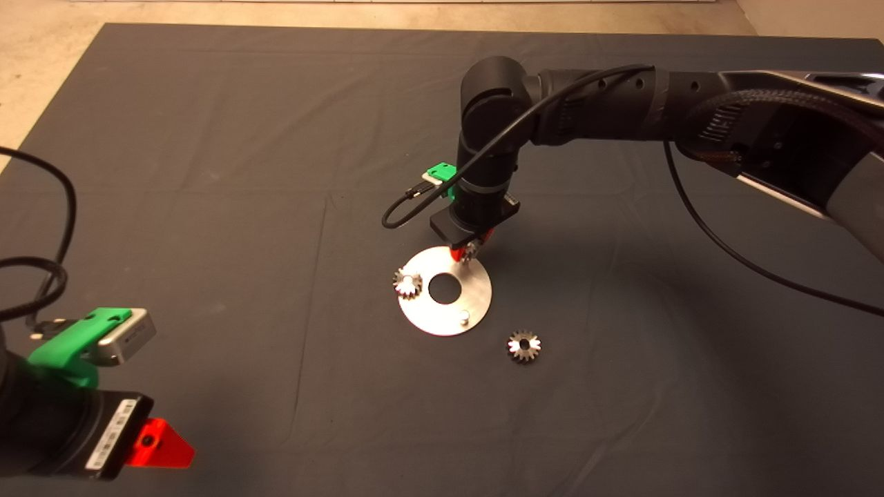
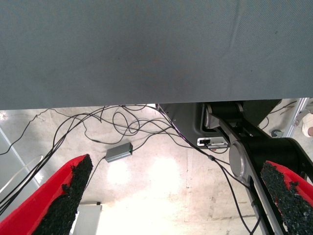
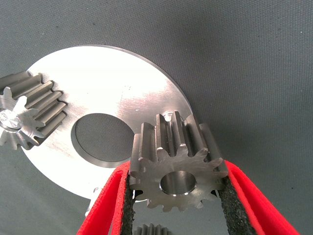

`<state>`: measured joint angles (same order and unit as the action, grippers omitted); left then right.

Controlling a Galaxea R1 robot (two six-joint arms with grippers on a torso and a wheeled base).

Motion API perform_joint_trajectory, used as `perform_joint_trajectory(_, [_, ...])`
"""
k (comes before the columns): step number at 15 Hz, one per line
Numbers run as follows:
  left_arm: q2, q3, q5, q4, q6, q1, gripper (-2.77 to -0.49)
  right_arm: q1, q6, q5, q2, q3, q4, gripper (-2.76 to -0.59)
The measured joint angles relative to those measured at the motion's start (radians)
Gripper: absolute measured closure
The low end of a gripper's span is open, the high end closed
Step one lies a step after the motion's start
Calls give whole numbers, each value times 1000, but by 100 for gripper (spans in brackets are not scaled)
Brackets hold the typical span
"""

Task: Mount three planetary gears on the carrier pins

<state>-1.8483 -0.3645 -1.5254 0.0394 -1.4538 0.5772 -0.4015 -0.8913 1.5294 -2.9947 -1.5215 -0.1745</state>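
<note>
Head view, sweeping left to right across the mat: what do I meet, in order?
Parked left gripper → gear already seated on a pin → carrier disc → bare pin → loose gear on the mat. Omitted, since it overlaps the disc: the right gripper, holding a gear over the disc's far edge.

Robotics lab (floor cables (image 2: 122, 122), mat (image 1: 207, 138))

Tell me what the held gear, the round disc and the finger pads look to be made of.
Held gear: apparently machined metal, grey with bright glints on its teeth.
Disc: seemingly flat metal plate, brushed silver with fine scratch lines.
Finger pads of the right gripper: black, coarse and grainy, likely rubber or foam.
</note>
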Motion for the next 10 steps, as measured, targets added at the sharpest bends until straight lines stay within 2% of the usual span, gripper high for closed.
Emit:
perform_joint_trajectory(8, [0, 0, 0, 0, 0, 0, -251, 1, 0, 0, 0, 8, -1, -105])
perform_joint_trajectory(10, [0, 0, 0, 0, 0, 0, -251, 10, 1, 0, 0, 9, -1, -105])
